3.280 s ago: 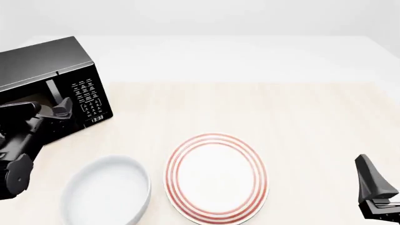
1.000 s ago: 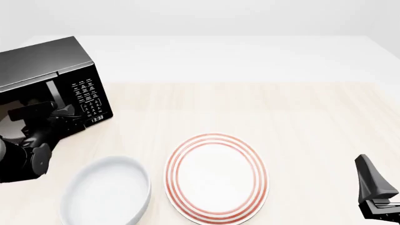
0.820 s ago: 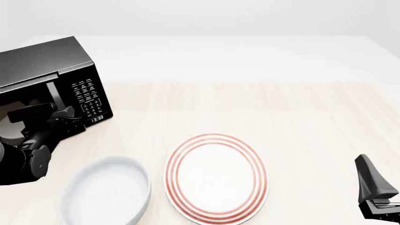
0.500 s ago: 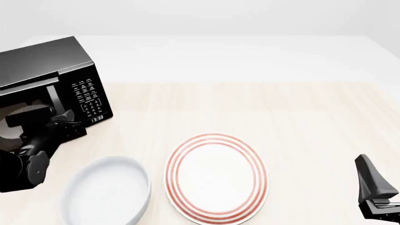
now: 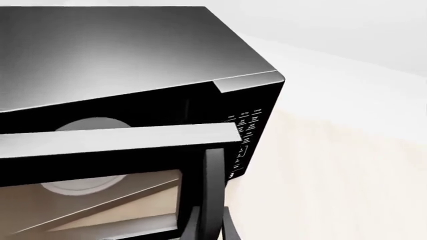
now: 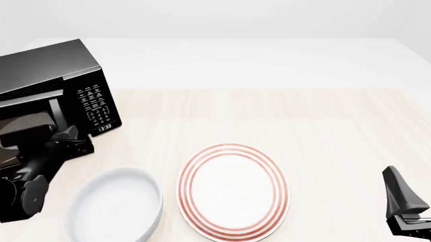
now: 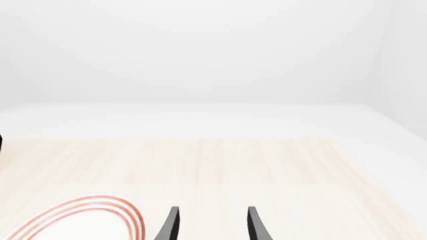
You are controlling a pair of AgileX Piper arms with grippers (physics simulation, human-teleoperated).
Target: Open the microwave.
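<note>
Two Piper arms worked a pale table: the left gripper (image 6: 67,137) was clamped on the bar handle (image 5: 211,192) of the black microwave (image 6: 57,75) at the far-left edge, its door ajar, while the right gripper (image 7: 210,224) idled, jaws narrowly parted, beside a red-ringed plate (image 6: 233,189).

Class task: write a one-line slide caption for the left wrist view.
Microwave door ajar, left claw at its handle, turntable visible.

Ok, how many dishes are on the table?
2: a white bowl at front left, near the microwave, and a red-ringed plate just right of it.
</note>
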